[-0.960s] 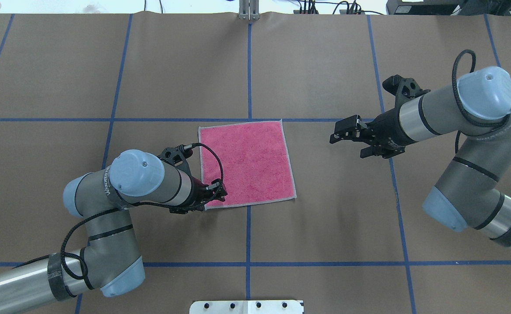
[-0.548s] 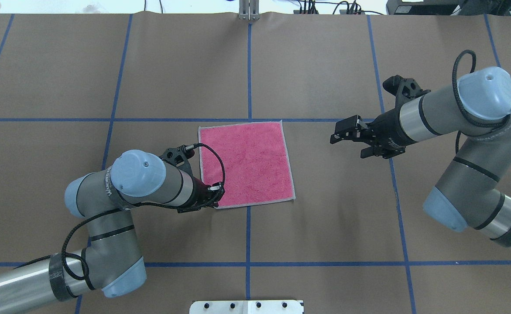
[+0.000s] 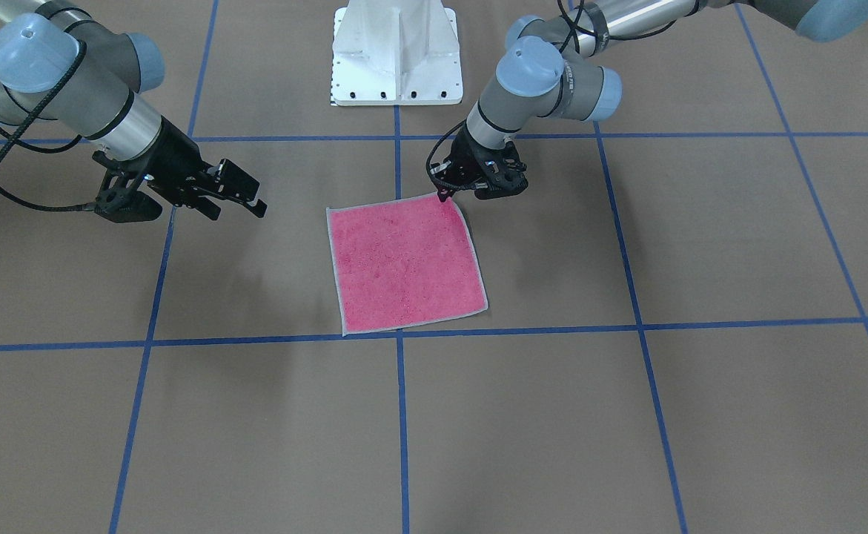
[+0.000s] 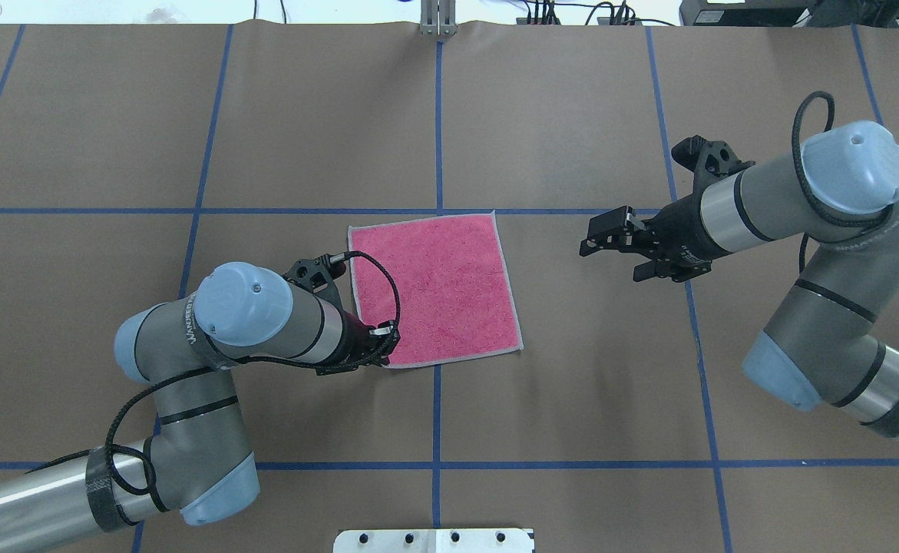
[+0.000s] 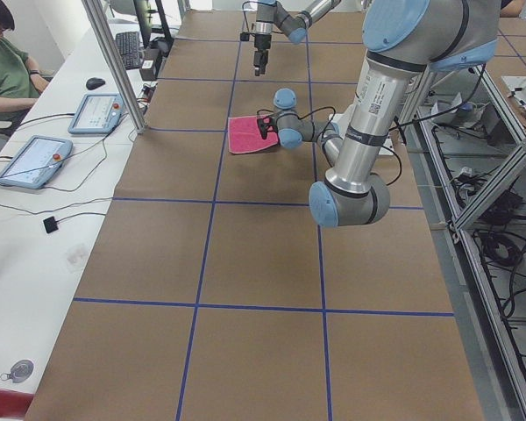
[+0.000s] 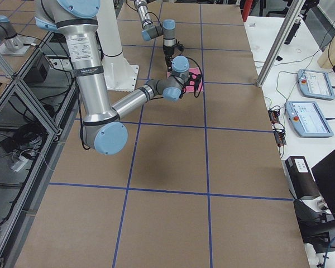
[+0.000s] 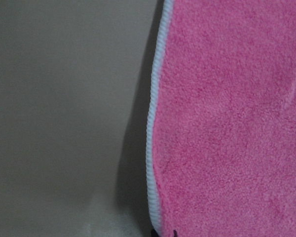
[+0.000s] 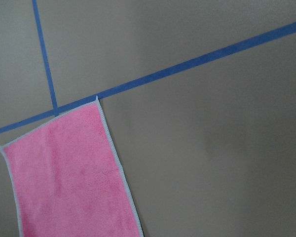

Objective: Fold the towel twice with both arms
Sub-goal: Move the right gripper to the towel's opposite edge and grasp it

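The towel [image 4: 434, 288] lies pink face up, flat on the brown table, also seen in the front view [image 3: 404, 259]. My left gripper [image 4: 385, 339] is down at the towel's near-left corner and shut on it; that corner is drawn in a little. It shows at the towel's far corner in the front view [image 3: 445, 193]. The left wrist view shows the hemmed edge [image 7: 152, 148] close up with a shadow beside it. My right gripper [image 4: 592, 236] is open and empty, hovering right of the towel, apart from it. The right wrist view shows the towel's far-right part [image 8: 64, 173].
The white pedestal base [image 3: 396, 52] stands at the table's near edge. Blue tape lines [image 4: 437, 115] cross the table. An operator [image 5: 4, 61] and control tablets [image 5: 96, 112] are beside the table on the far side.
My left gripper has closed on the towel's near-left corner, and that corner has shifted slightly right. The right arm has barely moved.
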### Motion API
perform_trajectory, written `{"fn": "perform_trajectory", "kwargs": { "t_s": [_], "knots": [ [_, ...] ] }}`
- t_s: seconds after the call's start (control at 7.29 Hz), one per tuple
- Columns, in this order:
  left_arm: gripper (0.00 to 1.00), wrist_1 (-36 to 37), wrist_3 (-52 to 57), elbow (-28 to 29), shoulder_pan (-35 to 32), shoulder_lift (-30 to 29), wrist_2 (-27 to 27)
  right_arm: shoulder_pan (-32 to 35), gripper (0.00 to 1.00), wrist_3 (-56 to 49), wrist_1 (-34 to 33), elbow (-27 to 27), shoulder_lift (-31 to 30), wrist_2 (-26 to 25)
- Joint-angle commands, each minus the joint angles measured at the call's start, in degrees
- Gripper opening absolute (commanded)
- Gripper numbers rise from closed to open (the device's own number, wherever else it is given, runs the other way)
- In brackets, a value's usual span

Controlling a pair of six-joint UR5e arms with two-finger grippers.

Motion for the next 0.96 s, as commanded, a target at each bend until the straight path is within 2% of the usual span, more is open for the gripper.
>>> {"fn": "perform_trajectory", "kwargs": {
  "t_s": [0.0, 0.41, 0.55, 0.82],
  "knots": [
    [0.0, 0.0, 0.0, -0.3, -0.1, -0.2, 0.0, -2.6, 1.0, 0.4, -0.1, -0.1, 0.9, -0.7],
    [0.0, -0.1, 0.2, -0.4, -0.1, -0.2, 0.0, -8.8, 1.0, 0.4, -0.6, -1.3, 4.1, -7.2],
    [0.0, -0.1, 0.2, -0.3, -0.1, -0.2, 0.0, -10.2, 1.0, 0.5, -0.7, -1.5, 4.3, -8.0],
    [0.0, -0.2, 0.1, -0.3, -0.1, -0.2, 0.0, -12.4, 1.0, 0.9, -0.8, -5.0, 6.9, -10.9]
  ]
}}
